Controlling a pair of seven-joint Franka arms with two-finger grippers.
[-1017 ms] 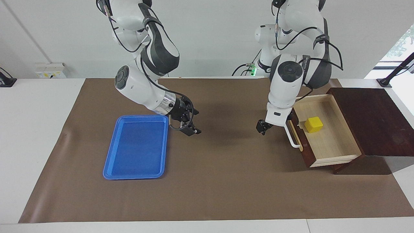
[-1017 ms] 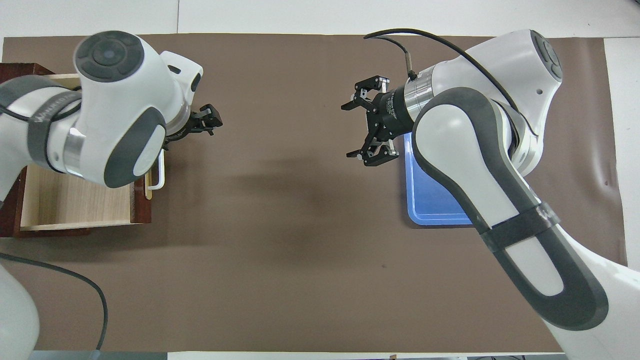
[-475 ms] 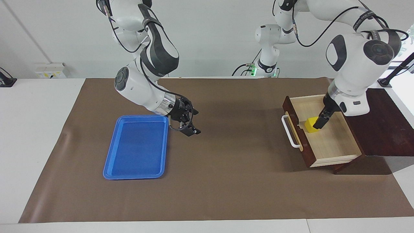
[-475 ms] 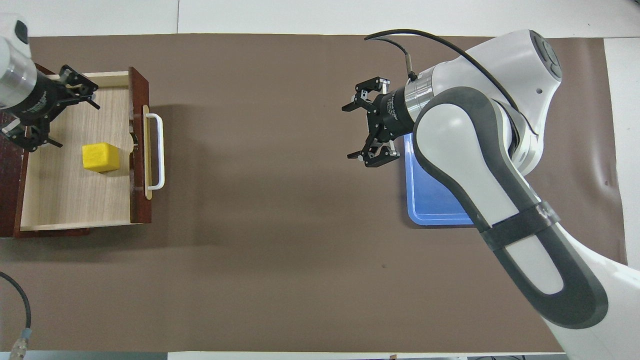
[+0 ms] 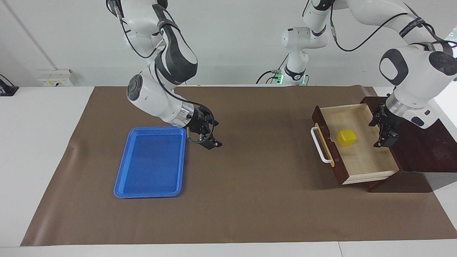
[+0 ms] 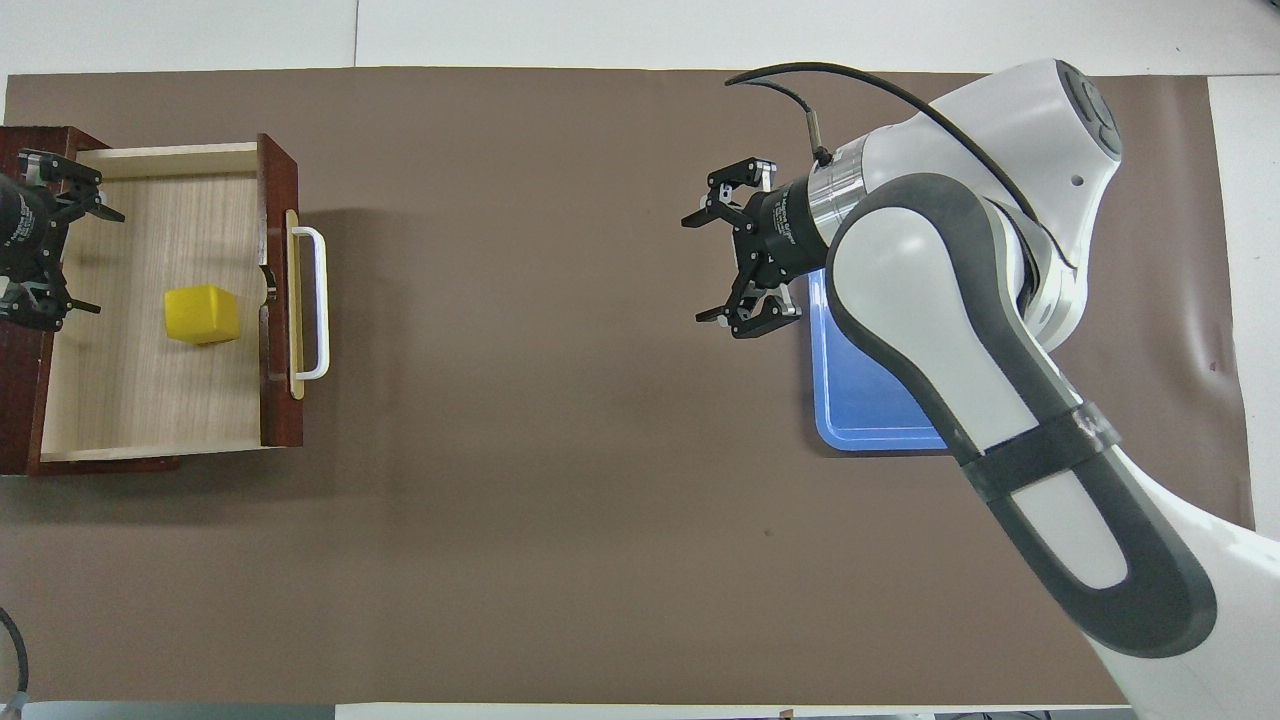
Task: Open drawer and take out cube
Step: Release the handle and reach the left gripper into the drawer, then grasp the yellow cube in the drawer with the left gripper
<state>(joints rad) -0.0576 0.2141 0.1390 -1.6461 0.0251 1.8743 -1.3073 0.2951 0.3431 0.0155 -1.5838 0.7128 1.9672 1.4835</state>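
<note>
Brown paper mat (image 5: 250,200) covers the white table. Small yellow solid cube (image 5: 346,137) lies square in the pulled-out dark reddish-brown wooden drawer (image 5: 360,167), right of frame in facing view, handle toward centre. Left gripper (image 5: 385,130), fingers apart, hangs over the drawer's inner end, clear of the cube. Right gripper (image 5: 210,137), fingers apart, hovers beside the empty flat blue plastic tray (image 5: 150,162).
</note>
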